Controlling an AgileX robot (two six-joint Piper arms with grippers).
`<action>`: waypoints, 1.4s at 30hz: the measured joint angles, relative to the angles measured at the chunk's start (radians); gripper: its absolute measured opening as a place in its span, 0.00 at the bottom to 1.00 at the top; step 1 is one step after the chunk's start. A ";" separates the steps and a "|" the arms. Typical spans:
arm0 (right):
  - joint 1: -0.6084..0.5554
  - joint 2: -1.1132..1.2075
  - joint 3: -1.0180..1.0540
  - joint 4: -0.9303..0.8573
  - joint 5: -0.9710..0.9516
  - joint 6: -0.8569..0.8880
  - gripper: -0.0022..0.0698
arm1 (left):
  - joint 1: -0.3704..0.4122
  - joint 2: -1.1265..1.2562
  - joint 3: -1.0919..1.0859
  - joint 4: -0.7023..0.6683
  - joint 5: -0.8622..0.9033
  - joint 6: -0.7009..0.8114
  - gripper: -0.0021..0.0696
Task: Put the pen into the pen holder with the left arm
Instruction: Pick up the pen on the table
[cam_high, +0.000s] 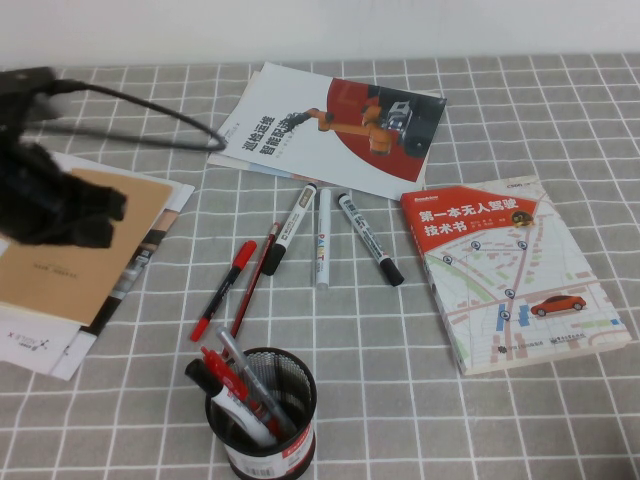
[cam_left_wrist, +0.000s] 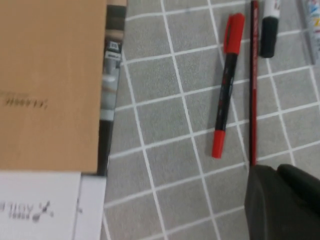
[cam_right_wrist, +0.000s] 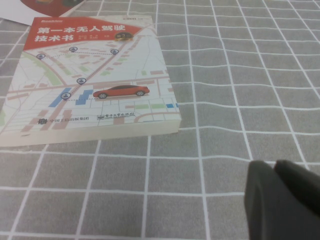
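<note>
While the pen (cam_high: 224, 288) lies loose, left pincer (cam_high: 70, 205) over notebook (cam_high: 75, 250), right pincer (cam_right_wrist: 282, 200) only wrist-seen, grips unclear.

Pen (cam_high: 224, 290) flat on the bench (cam_high: 400, 380), just left of a thinner stick pen (cam_high: 254, 282), pen holder (cam_high: 262, 415) in front of both, markers (cam_high: 322, 235) behind, map book (cam_high: 510, 272) right, left claw (cam_high: 60, 205) above a notebook (cam_high: 70, 265) far left, right claw (cam_right_wrist: 285, 200) over bare bench near the map book

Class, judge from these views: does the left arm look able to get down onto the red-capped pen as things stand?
Probably yes. The left gripper hangs over the brown notebook, and the pen lies uncovered on the cloth, apart from the dark red stick pen beside it.
</note>
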 joint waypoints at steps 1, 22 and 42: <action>0.000 0.000 0.000 0.000 0.000 0.000 0.01 | -0.002 0.042 -0.033 0.000 0.018 0.009 0.03; 0.000 0.000 0.000 0.000 0.000 0.000 0.01 | -0.242 0.544 -0.396 0.106 0.157 0.059 0.03; 0.000 0.000 0.000 0.000 0.000 0.000 0.01 | -0.246 0.665 -0.476 0.181 0.154 0.045 0.38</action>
